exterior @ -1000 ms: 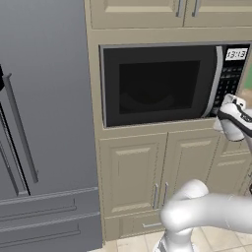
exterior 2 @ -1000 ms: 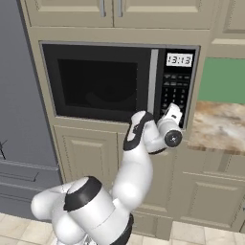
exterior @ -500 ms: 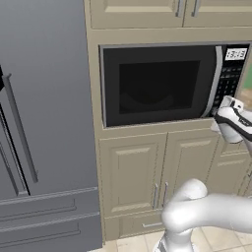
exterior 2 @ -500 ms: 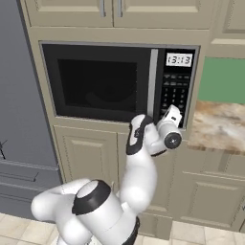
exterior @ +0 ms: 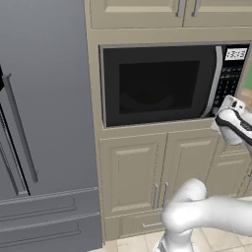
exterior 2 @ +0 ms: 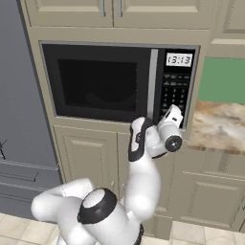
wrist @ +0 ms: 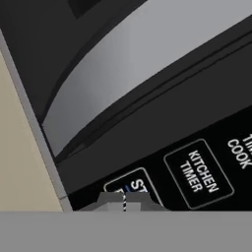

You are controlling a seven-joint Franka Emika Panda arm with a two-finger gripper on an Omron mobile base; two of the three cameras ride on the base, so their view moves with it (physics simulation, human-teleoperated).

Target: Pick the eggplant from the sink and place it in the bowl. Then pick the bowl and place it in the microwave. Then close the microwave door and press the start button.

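Going left to right in the left base view: a tall grey refrigerator takes the left half, the large built-in black microwave with grey trim sits right of centre above beige cabinet doors, and at the right edge the white arm's end effector is up against the lower part of the keypad panel. The microwave door of wide dark glass lies flush with the frame, its curved silver handle beside the keypad, so the step in hand appears to be the last one: pressing start.

The hand view gives what the base cameras cannot (they are too far off to read any key): at its bottom centre the end effector has its two tips pressed together, holding nothing, right at a key whose legend begins "ST", with "KITCHEN TIMER" to its right. The next move, I judge, calls for a short straight push onto that key without sliding onto its neighbour.

The right base view adds the clock display at upper right and a marbled bench at the right edge. The dark shape behind the glass may be the bowl; I cannot tell.
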